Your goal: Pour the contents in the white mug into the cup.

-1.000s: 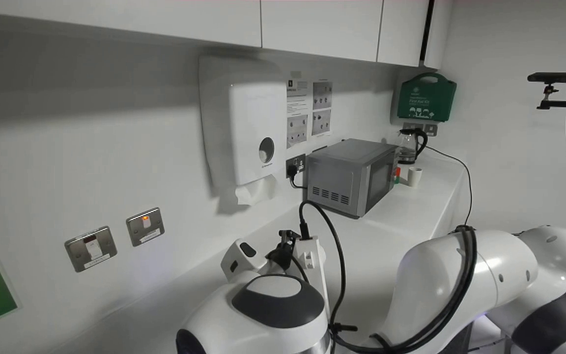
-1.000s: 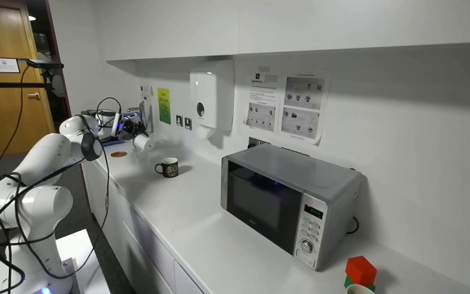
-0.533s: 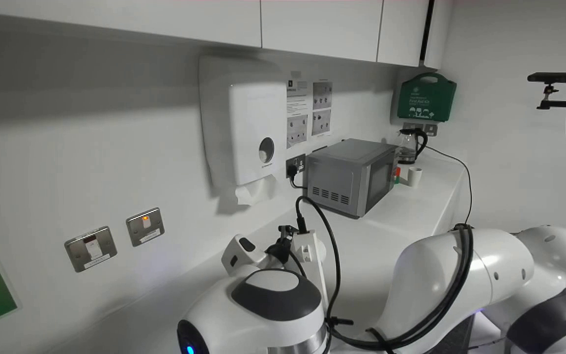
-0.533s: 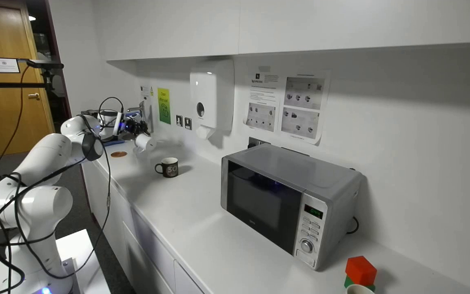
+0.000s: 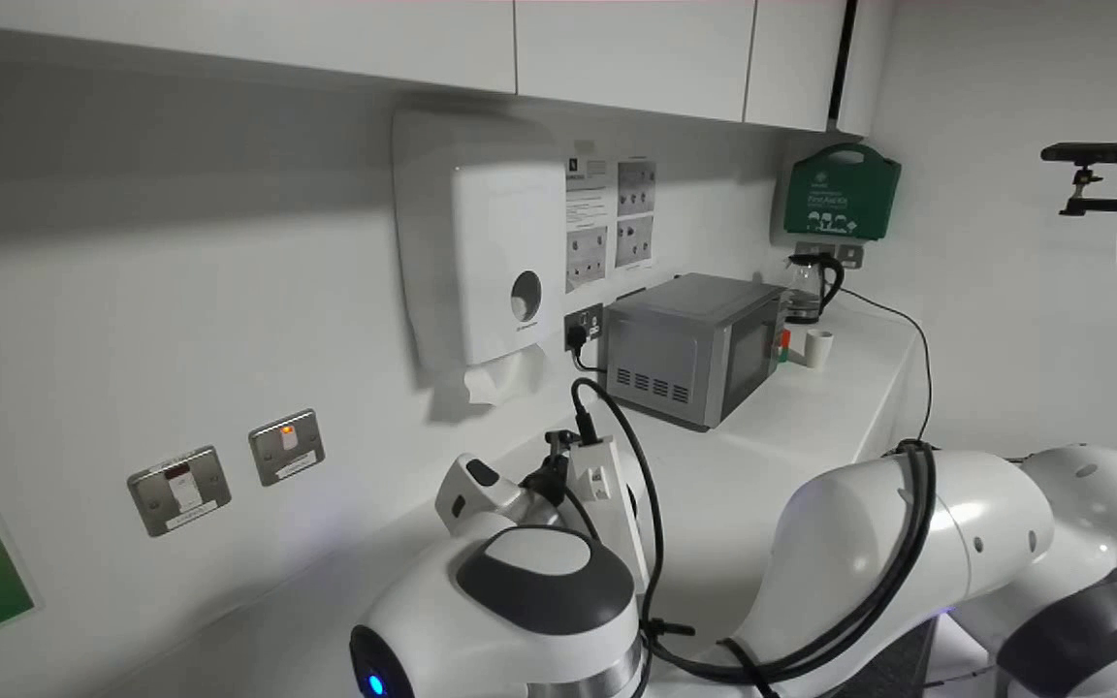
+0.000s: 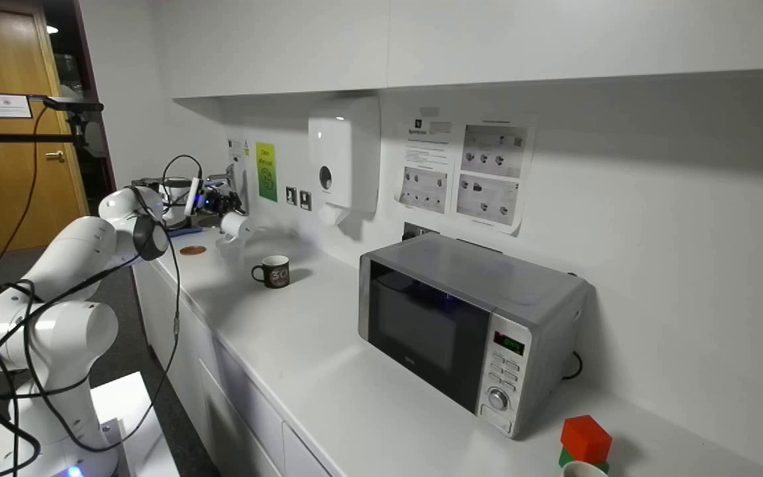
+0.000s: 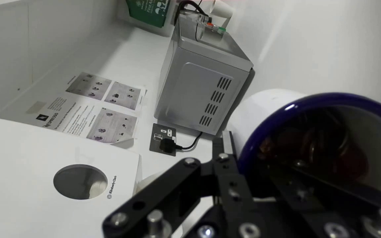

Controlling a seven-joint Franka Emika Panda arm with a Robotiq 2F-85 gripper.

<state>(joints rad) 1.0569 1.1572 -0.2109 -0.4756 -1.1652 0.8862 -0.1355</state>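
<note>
- We see the white mug (image 7: 253,107) as white outside, deep blue along its rim, dark with reddish patches inside.
- The cup (image 6: 230,253) looks pale and see-through to us.
- We find the dark mug (image 6: 277,273) black, with a pale print and whitish inside.
- The gripper (image 7: 245,162) is mostly black, flecked with silver.
- We have the microwave (image 6: 474,324) silver-grey, its door near black, its digits green.
- We note a red block (image 6: 585,438) and a green block (image 6: 565,458).
</note>
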